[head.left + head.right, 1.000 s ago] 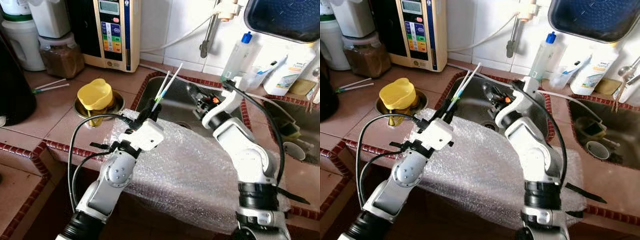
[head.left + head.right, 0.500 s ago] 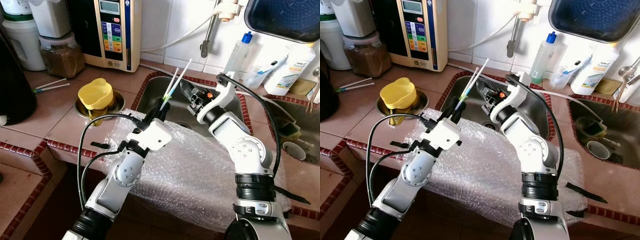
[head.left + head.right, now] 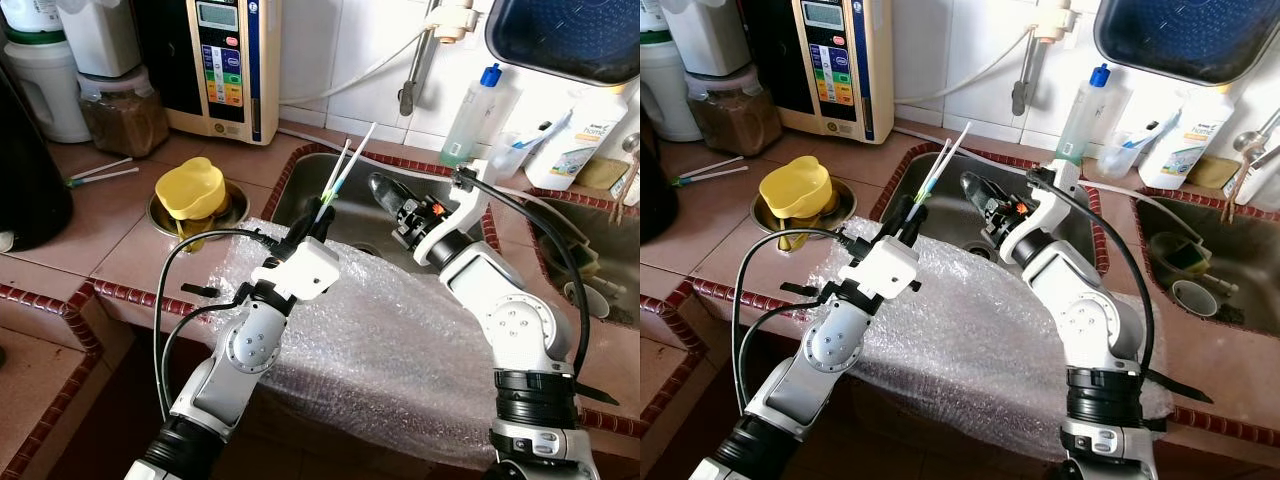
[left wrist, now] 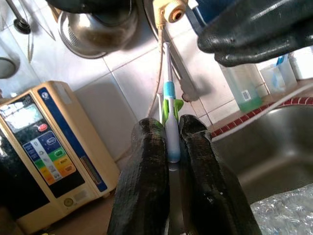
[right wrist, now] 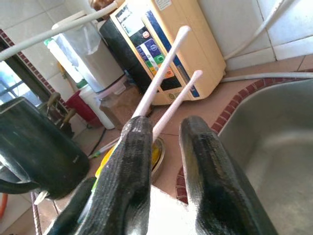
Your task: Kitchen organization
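Two thin white toothbrushes (image 3: 345,170) with green and blue grips stick up and away from my left gripper (image 3: 318,224), which is shut on their lower ends (image 4: 169,117) over the near edge of the steel sink (image 3: 345,212). My right gripper (image 3: 384,190) hovers over the sink just to the right of the brushes, pointing toward them. In the right wrist view its fingers (image 5: 134,147) stand slightly apart with nothing between them, and the two white brush stems (image 5: 166,56) rise just beyond the tips.
Bubble wrap (image 3: 400,320) covers the counter's front edge under both arms. A yellow cup in a steel bowl (image 3: 192,190) sits left of the sink, with a water purifier (image 3: 228,60) behind it. A soap bottle (image 3: 475,115) and a second basin (image 3: 590,250) are at the right.
My left gripper moved the brushes slightly right. My right gripper swung left toward the brush tips, then drew back a little as its arm shifted right.
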### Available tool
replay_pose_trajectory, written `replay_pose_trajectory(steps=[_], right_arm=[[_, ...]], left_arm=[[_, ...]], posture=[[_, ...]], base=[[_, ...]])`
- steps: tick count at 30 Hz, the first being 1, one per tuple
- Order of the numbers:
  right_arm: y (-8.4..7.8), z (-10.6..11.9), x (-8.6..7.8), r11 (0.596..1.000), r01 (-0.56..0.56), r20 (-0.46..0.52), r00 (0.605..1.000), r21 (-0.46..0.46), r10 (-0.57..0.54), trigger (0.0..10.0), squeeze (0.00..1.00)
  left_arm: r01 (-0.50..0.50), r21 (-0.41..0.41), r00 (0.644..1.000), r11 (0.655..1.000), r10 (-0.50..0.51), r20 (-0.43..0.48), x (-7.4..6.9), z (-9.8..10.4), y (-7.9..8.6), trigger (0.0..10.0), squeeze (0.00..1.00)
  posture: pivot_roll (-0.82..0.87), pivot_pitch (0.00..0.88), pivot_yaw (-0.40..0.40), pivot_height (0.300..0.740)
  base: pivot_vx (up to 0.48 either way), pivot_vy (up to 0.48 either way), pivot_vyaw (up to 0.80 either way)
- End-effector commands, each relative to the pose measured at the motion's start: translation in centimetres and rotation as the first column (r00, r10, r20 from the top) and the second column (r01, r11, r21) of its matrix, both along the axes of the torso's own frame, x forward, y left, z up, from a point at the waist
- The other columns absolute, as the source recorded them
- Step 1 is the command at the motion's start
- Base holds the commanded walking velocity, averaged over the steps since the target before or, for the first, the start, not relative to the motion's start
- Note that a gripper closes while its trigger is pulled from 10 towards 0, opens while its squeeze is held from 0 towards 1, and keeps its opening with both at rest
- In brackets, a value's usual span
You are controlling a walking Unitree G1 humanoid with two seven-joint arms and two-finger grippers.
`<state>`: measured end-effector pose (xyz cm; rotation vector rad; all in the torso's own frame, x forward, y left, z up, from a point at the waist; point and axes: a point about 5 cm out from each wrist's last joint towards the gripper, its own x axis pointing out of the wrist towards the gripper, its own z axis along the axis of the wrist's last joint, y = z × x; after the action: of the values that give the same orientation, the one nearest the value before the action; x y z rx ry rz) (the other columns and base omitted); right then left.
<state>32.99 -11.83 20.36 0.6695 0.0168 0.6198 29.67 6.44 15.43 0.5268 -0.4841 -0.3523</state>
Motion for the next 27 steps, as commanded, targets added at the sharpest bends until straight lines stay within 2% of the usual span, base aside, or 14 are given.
replay_pose_trajectory(steps=[1, 11, 14, 15, 16, 17, 18, 19, 20, 27], right_arm=[[0.1, 0.7, 0.0, 1.000, -0.011, 0.029, 1.000, 0.015, 0.010, 10.0, 1.00], [1.8, 0.9, 0.7, 0.998, -0.038, 0.035, 0.999, 0.058, 0.036, 10.0, 1.00], [3.1, 0.6, 1.4, 0.997, -0.041, 0.024, 0.999, 0.063, 0.039, 10.0, 1.00], [3.3, 0.6, 1.5, 0.997, -0.040, 0.021, 0.999, 0.060, 0.039, 10.0, 0.87], [3.5, 0.5, 1.6, 0.998, -0.039, 0.019, 0.999, 0.058, 0.038, 10.0, 0.87], [3.8, 0.4, 2.0, 0.998, -0.028, 0.009, 1.000, 0.057, 0.028, 10.0, 0.00], [3.9, 0.4, 2.2, 0.998, -0.023, 0.005, 1.000, 0.056, 0.023, 10.0, 0.00], [3.9, 0.4, 2.3, 0.998, -0.013, 0.002, 1.000, 0.055, 0.013, 6.4, 0.00], [3.9, 0.4, 2.5, 0.998, 0.002, -0.004, 1.000, 0.056, -0.001, 0.0, 0.00], [3.5, 0.7, 3.6, 0.995, 0.080, -0.010, 0.997, 0.054, -0.079, 0.0, 0.00]], left_arm=[[0.031, 0.009, 0.999, 0.999, -0.031, 0.015, 0.1, 0.4, -0.6, 2.6, 0.00], [0.056, 0.024, 0.998, 0.998, -0.056, 0.016, 0.0, 0.3, -0.9, 3.6, 0.00], [0.065, 0.029, 0.998, 0.997, -0.066, 0.019, 0.0, 0.3, -1.0, 3.6, 0.00], [0.067, 0.031, 0.997, 0.997, -0.067, 0.021, 0.0, 0.3, -1.0, 3.6, 0.00], [0.068, 0.032, 0.997, 0.997, -0.069, 0.023, -0.1, 0.4, -1.1, 3.6, 0.00], [0.072, 0.035, 0.997, 0.997, -0.073, 0.026, -0.1, 0.4, -1.1, 3.6, 0.00], [0.073, 0.037, 0.997, 0.997, -0.074, 0.026, -0.1, 0.4, -1.2, 3.6, 0.00], [0.073, 0.037, 0.997, 0.997, -0.074, 0.026, -0.1, 0.4, -1.1, 3.6, 0.00], [0.071, 0.037, 0.997, 0.997, -0.072, 0.025, -0.1, 0.3, -1.1, 3.6, 0.00], [0.070, 0.034, 0.997, 0.997, -0.071, 0.020, -0.2, 0.2, -1.1, 4.2, 0.00]], posture=[[0.05, 0.000, -0.105, 0.740], [0.06, 0.000, -0.107, 0.740], [0.06, 0.000, -0.106, 0.740], [0.06, 0.000, -0.107, 0.740], [0.06, 0.000, -0.107, 0.740], [0.07, 0.000, -0.108, 0.740], [0.07, 0.000, -0.109, 0.740], [0.07, 0.000, -0.109, 0.740], [0.07, 0.000, -0.109, 0.740], [0.07, 0.000, -0.109, 0.740]], base=[[0.000, 0.000, 0.00], [0.000, 0.000, 0.00], [0.000, 0.000, 0.00], [0.000, 0.000, 0.00], [0.000, 0.000, 0.00], [0.000, 0.000, 0.00], [0.000, 0.000, 0.00], [0.000, 0.000, 0.00], [0.000, 0.000, 0.00], [0.000, 0.000, 0.00]])
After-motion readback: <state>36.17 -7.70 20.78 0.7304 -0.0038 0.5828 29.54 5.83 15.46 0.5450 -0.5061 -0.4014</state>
